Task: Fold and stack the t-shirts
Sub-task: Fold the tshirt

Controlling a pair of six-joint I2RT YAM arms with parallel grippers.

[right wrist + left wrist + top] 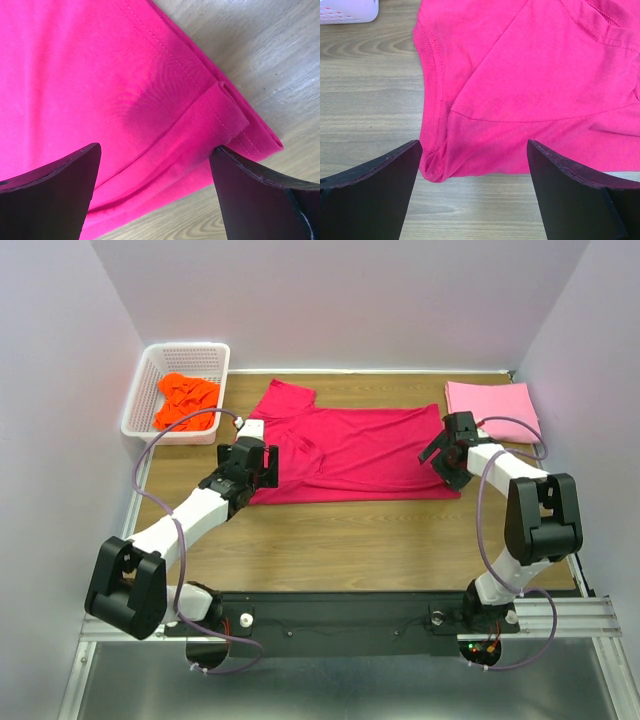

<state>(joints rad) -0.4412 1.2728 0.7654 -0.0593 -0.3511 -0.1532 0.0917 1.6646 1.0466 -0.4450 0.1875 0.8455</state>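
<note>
The crimson-red t-shirt (350, 445) lies spread on the table, partly folded, its collar to the left. My left gripper (262, 468) is open and empty over its near left corner; the left wrist view shows that folded corner (440, 165) between the fingers. My right gripper (440, 455) is open and empty over the shirt's near right hem corner (225, 107). The light pink t-shirt (492, 402) lies folded at the back right. The bright orange t-shirt (186, 400) lies crumpled in the basket.
A white lattice basket (150, 390) stands at the back left; its corner shows in the left wrist view (347, 11). Bare wooden table (350, 540) lies between the red shirt and the arm bases. White walls enclose the table.
</note>
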